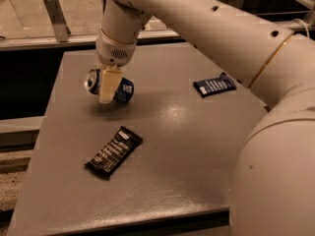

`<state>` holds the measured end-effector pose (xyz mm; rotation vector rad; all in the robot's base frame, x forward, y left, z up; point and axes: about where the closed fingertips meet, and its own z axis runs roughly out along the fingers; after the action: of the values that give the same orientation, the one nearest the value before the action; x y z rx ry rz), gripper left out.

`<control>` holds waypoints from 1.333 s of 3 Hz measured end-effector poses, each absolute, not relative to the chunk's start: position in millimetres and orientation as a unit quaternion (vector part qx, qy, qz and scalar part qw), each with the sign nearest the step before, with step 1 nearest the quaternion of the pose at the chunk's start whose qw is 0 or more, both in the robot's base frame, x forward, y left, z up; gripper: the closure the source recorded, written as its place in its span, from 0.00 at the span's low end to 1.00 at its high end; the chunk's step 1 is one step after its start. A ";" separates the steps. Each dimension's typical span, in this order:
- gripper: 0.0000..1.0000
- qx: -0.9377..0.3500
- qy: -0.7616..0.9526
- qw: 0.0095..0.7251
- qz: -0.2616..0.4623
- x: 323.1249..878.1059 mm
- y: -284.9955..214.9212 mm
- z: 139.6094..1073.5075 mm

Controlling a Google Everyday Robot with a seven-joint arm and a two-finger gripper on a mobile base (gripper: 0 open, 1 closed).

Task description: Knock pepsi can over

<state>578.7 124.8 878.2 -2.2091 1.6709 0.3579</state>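
Observation:
The pepsi can (124, 90) is blue with a silver top. It lies tipped on its side at the back left of the grey table (197, 146), with its top facing left. My gripper (106, 97) hangs down at a tilt from the white arm and sits right against the can, covering its middle. The can's left end (92, 80) and right part show on either side of the gripper.
A dark snack bar wrapper (114, 150) lies near the front left of the table. A second dark blue wrapper (214, 85) lies at the back right. My arm's large white body (275, 171) fills the right side. A railing (54, 16) runs behind the table.

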 end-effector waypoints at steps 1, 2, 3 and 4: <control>0.00 -0.782 0.585 0.170 0.129 573.3 128.7 874.7; 0.00 -0.780 0.587 0.173 0.131 571.0 128.3 874.5; 0.00 -0.772 0.595 0.178 0.136 570.8 122.2 873.6; 0.00 -0.749 0.616 0.194 0.148 579.3 105.9 871.8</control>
<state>579.3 105.9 871.8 -2.1000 1.7268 0.4157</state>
